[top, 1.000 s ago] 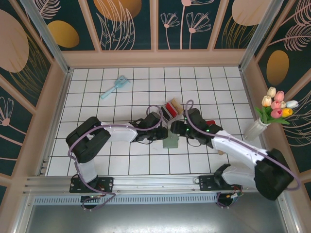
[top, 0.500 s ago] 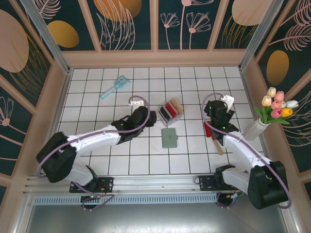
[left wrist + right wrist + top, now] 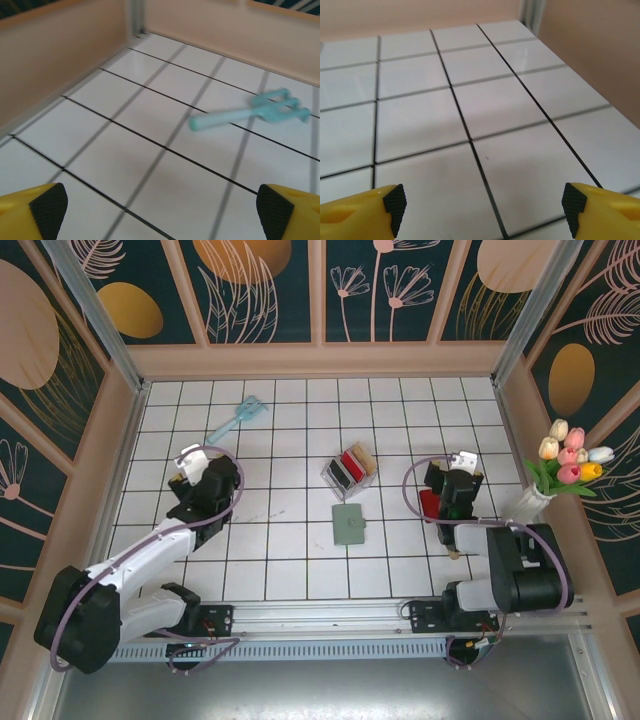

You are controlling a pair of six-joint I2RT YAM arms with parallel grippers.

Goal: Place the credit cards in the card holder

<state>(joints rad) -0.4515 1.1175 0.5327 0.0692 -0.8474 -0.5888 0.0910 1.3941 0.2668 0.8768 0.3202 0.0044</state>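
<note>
Centrally card holder (image 3: 349, 524), well apart from left gripper (image 3: 159, 206), right gripper (image 3: 481, 206); both wide, empty.

Bare tiles (image 3: 290, 540) around card holder (image 3: 349, 524), clear box (image 3: 349, 469) just behind

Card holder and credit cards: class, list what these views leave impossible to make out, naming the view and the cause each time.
Card holder: top view; its green cover hides any contents.
Credit cards: top view; standing in the clear box, too small to count or read.
Red item: top view; the right arm overlaps it, so whether it is a card is unclear.
Light-blue utensil: left wrist view; blurred, its type uncertain.
</note>
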